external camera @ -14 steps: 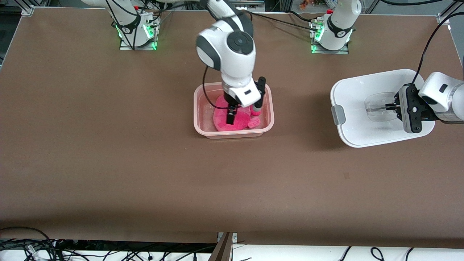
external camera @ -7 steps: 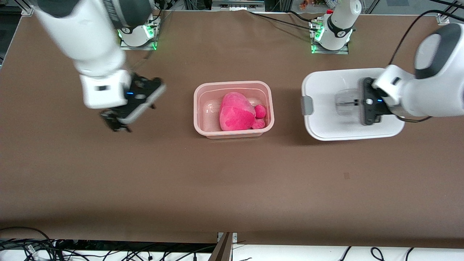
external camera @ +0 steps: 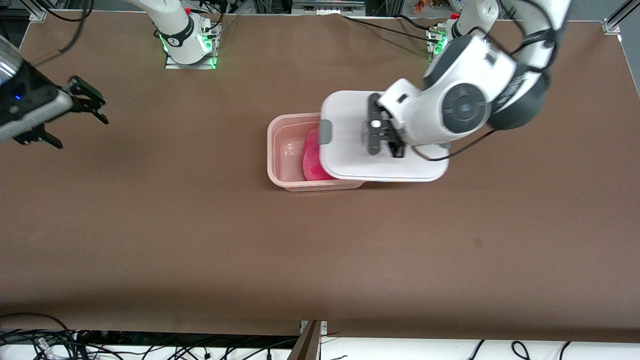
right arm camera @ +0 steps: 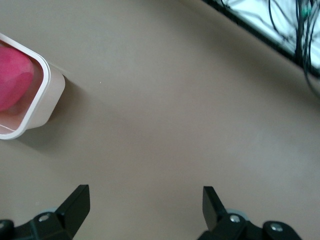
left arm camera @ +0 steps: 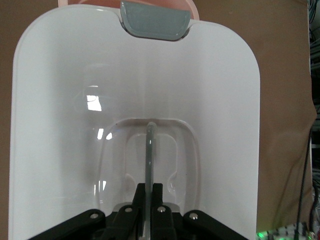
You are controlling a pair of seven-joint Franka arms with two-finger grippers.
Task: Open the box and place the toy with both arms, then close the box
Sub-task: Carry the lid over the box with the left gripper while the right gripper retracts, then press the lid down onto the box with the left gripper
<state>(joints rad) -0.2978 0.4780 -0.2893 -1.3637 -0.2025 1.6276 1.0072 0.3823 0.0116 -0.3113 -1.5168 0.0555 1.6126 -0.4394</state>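
The pale-pink tub (external camera: pixel 282 150) of the box stands mid-table with the bright-pink toy (external camera: pixel 311 162) inside, mostly covered. My left gripper (external camera: pixel 382 132) is shut on the clear centre handle (left arm camera: pixel 150 150) of the white lid (external camera: pixel 350 155) and holds it over the tub, offset toward the left arm's end. The left wrist view shows the lid (left arm camera: pixel 60 125), its grey clip (left arm camera: pixel 154 22) and my left gripper (left arm camera: pixel 150 192). My right gripper (external camera: pixel 80 127) is open and empty over the table at the right arm's end. The right wrist view shows it (right arm camera: pixel 145 205) with a tub corner (right arm camera: pixel 42 95) and the toy (right arm camera: pixel 12 75).
The brown table (external camera: pixel 320 250) holds nothing else. The arm bases (external camera: pixel 187 40) stand along its edge farthest from the front camera. Cables (external camera: pixel 50 340) lie below the edge nearest that camera.
My left gripper has carried the lid from the left arm's end to over the tub. My right gripper has moved away from the tub toward the right arm's end, open.
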